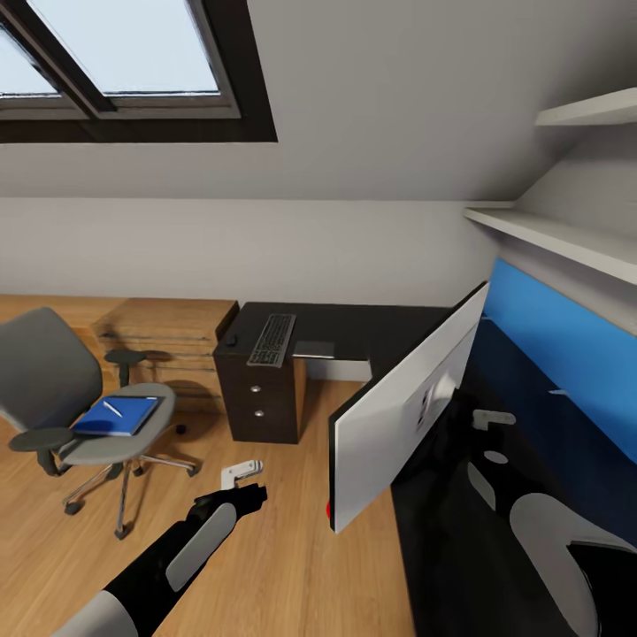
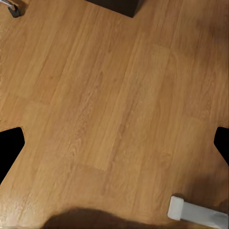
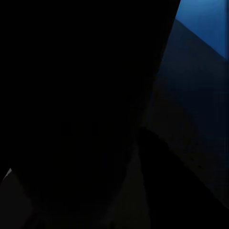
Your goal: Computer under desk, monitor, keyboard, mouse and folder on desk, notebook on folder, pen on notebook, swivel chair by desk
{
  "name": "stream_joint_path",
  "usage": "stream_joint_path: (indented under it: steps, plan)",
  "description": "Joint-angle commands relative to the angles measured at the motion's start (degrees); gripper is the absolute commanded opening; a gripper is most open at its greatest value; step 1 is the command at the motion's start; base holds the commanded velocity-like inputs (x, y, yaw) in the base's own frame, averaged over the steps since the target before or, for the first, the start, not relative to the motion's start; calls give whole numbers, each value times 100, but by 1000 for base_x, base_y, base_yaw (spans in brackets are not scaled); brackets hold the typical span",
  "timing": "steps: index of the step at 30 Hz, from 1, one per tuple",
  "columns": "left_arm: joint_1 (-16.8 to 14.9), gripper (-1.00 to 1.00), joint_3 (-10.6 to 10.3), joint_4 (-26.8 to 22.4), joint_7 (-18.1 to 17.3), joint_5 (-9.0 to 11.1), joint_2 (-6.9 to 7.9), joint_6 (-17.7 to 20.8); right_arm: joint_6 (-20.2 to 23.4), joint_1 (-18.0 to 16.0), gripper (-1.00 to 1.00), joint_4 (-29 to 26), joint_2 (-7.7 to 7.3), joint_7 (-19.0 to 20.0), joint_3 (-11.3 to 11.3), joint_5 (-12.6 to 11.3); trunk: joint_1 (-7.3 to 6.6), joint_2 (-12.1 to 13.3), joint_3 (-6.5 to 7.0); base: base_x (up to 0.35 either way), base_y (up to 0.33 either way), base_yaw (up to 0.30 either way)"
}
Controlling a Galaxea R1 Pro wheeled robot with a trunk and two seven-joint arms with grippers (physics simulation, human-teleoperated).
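Closest to the viewer, the robot's right arm [image 1: 548,540] reaches low over the black top of the desk [image 1: 354,323], its gripper [image 1: 492,419] pressed up behind the monitor [image 1: 402,402]; the jaws are hidden there, so I cannot tell whether it grips the screen or merely sits beside it. From that wrist almost everything is dark, with a strip of the blue back panel [image 3: 205,24] at one edge. That panel [image 1: 566,354] runs along the right-hand arm of the desk. Seen nearly edge-on, the monitor is tilted, its long side running from the near floor-side corner up and away toward the wall, with a small red dot [image 1: 329,510] at the lowest near corner. On the left, the other arm hangs over the oak floor [image 2: 114,95], and its gripper [image 1: 241,472] is spread wide with nothing between the fingers [image 2: 10,148]. Farther back, where the desk turns along the wall, the keyboard [image 1: 272,340] lies with its length pointing away toward the wall, and the mouse [image 1: 230,340] sits just to its left. Below them stands a dark drawer pedestal [image 1: 261,402], and to its left an oak drawer unit [image 1: 172,341]. At the far left stands the swivel chair [image 1: 53,380], well apart from the desk, its seat facing right; the blue folder [image 1: 118,416] lies flat on the seat with the white pen [image 1: 112,408] resting diagonally on top. A skylight [image 1: 115,62] is set in the sloped wall above, and white shelves [image 1: 557,234] hang over the desk at right.
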Motion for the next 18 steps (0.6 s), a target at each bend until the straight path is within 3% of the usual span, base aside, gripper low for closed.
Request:
stream_joint_path:
  steps: [1,9,18]
  plan:
    - [-9,100,-20,-10,46,37,6,5,-26,-4,-100,23,3,17,22,-54,1,-13,-15,-325,0,0]
    - [-10,100,-20,-10,48,37,9,5,-26,-4,-100,23,1,18,22,-54,1,-13,-15,-331,-36,0]
    - [-7,100,-26,-10,59,13,5,-17,-26,-4,-100,23,1,17,22,-54,1,-13,-15,-221,-252,0]
